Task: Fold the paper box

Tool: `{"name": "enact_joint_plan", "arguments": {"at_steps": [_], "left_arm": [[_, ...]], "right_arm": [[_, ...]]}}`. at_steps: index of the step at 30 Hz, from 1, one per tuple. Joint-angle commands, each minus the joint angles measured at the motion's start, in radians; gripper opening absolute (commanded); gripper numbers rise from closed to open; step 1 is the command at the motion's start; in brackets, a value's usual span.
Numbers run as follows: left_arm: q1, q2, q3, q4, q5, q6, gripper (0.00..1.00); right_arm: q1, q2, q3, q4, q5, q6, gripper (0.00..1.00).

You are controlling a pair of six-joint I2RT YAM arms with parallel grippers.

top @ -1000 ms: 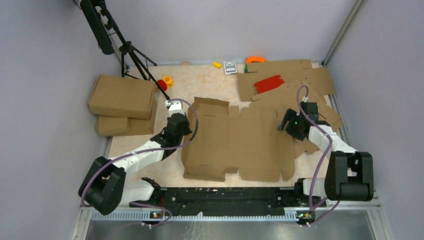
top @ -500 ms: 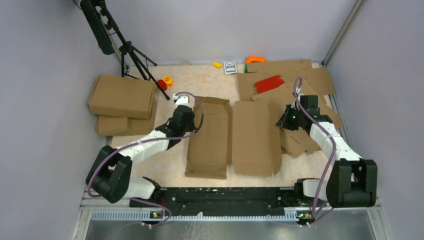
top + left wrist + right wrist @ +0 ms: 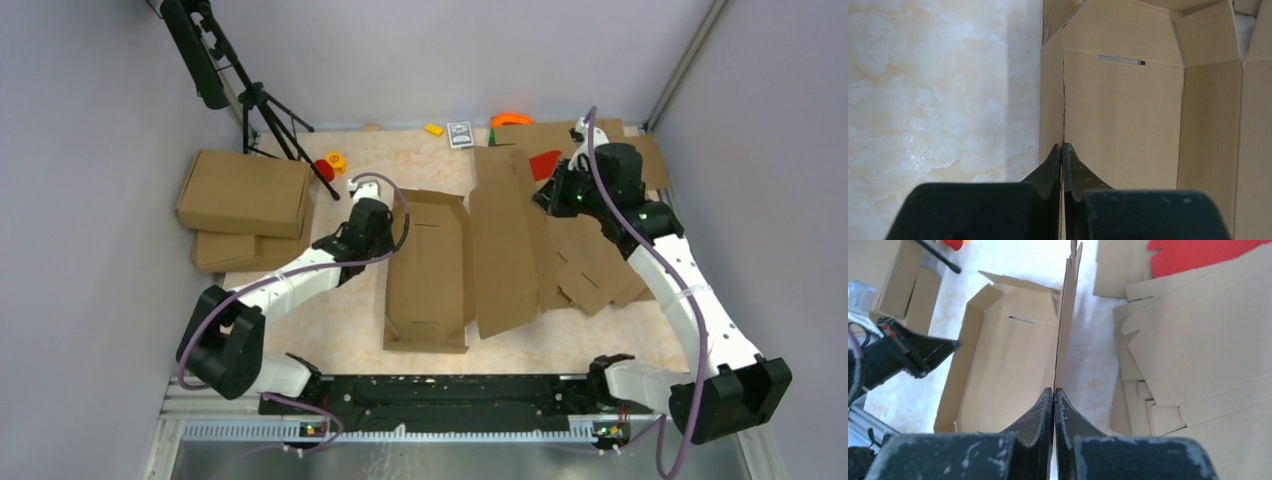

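Nine o'clock of the table (image 3: 340, 335): two closed boxes (image 3: 245, 192), stacked and well apart from the work, so out of both arms' way.

Centre: one paper box (image 3: 430, 280), part folded, long axis running six to twelve o'clock. Its base lies flat on the table and its left wall stands upright. The left gripper (image 3: 1063, 150) is clenched on the top edge of that wall at the box's ten o'clock. Judged purpose: to pin the wall upright and keep the blank from sliding while the other side is worked.

The box's right panel (image 3: 505, 250) stands tilted up off the table. The right gripper (image 3: 1054, 391) is pinched tight on that panel's edge at about two o'clock of the box, the arm reaching high. In my judgement this is a lift to swing the panel over the base.

Three o'clock: a heap of flat sheets (image 3: 600, 265), overlapping (number cannot be told), with one red sheet (image 3: 545, 163) above it at one o'clock.

Count – two arms, two grippers, one box in hand, two closed boxes.
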Motion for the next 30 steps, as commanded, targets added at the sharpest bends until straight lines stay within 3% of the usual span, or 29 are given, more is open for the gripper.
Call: {"name": "enact_joint_plan", "arguments": {"at_steps": [1,15,19,22,23,26,28,30], "left_arm": [[-0.003,0.003,0.037,0.082,0.015,-0.052,0.0],[-0.003,0.04,0.168,0.221,-0.097,0.042,0.0],[-0.003,0.034,0.231,0.031,-0.117,0.042,0.0],[-0.001,-0.036,0.207,-0.1,-0.139,0.018,0.14],[0.0,-0.071,0.18,-0.128,-0.15,-0.007,0.25],[0.02,-0.216,0.057,-0.196,-0.133,-0.096,0.74],[0.058,-0.303,-0.049,-0.164,-0.028,-0.122,0.9],[0.119,-0.377,-0.162,-0.094,0.071,-0.15,0.98]], "right_arm": [[0.107,-0.013,0.087,-0.045,0.046,-0.022,0.0],[0.322,0.122,0.382,0.005,0.199,-0.092,0.0],[0.324,0.147,0.386,-0.036,0.312,-0.086,0.0],[0.324,0.122,0.308,-0.014,0.394,-0.072,0.0],[0.324,0.111,0.279,-0.002,0.412,-0.069,0.0],[0.324,0.081,0.217,0.02,0.451,-0.066,0.0],[0.322,0.068,0.181,0.024,0.474,-0.058,0.0],[0.319,0.059,0.156,0.024,0.479,-0.059,0.0]]}}
